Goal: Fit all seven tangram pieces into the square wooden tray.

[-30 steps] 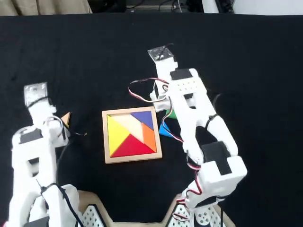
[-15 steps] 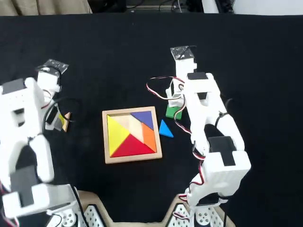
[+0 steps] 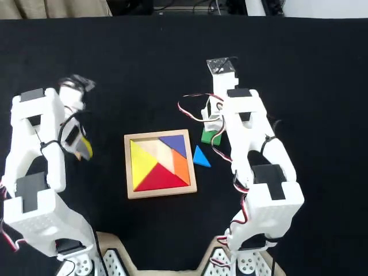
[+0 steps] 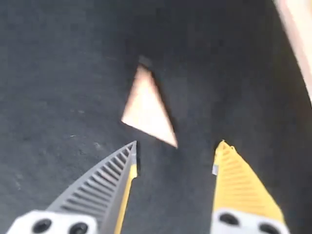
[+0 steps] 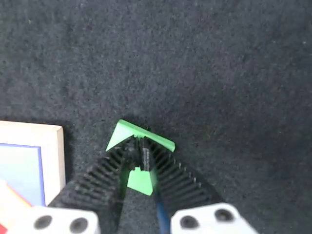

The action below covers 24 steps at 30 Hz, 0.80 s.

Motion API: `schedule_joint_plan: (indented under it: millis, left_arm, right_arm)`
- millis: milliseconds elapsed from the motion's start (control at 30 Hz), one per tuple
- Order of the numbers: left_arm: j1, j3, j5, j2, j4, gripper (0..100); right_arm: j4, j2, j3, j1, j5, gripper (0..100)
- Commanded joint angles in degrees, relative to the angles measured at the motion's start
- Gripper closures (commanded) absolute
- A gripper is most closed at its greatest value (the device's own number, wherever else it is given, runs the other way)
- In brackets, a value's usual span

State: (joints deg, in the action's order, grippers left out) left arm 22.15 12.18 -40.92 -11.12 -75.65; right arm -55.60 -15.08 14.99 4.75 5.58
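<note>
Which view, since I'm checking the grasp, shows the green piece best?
The right wrist view: the green piece sits close up and the right gripper has its jaws closed just above it. The high view shows a small green patch beside the tray, partly under that gripper. The left wrist view faces a pale triangle instead.

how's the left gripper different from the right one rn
The left gripper is open, its fingers spread just short of the pale triangle; the right gripper is shut, tips meeting over the green piece. The left has one grey and one yellow finger; the right's are both black. The right sits close beside the wooden tray; the left is farther from it. Both aim at a loose piece on the black cloth.
</note>
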Motion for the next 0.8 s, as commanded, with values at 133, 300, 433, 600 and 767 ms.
schedule_joint_plan:
  millis: [133, 300, 433, 600, 767]
  left_arm:
    - [-0.31, 3.21, 18.81, -2.11, 14.95, 74]
    - [-0.31, 5.32, 18.73, -2.73, 19.08, 74]
    - [1.27, 4.97, 19.08, -2.81, 17.05, 75]
    - [1.71, 5.49, 19.16, -2.81, 16.79, 75]
    - [1.45, 5.58, 19.16, -2.9, 12.92, 75]
  right_arm:
    - [0.88, 0.75, -0.66, 0.18, 0.0, 98.6]
    - [1.67, 0.4, -0.57, 0.18, 0.0, 98.6]
    - [2.02, 0.4, -0.57, 0.18, 0.09, 98.6]
    - [2.02, 0.31, -0.57, 0.18, 0.09, 98.6]
    - [2.02, 0.31, -0.48, 0.18, 0.09, 98.6]
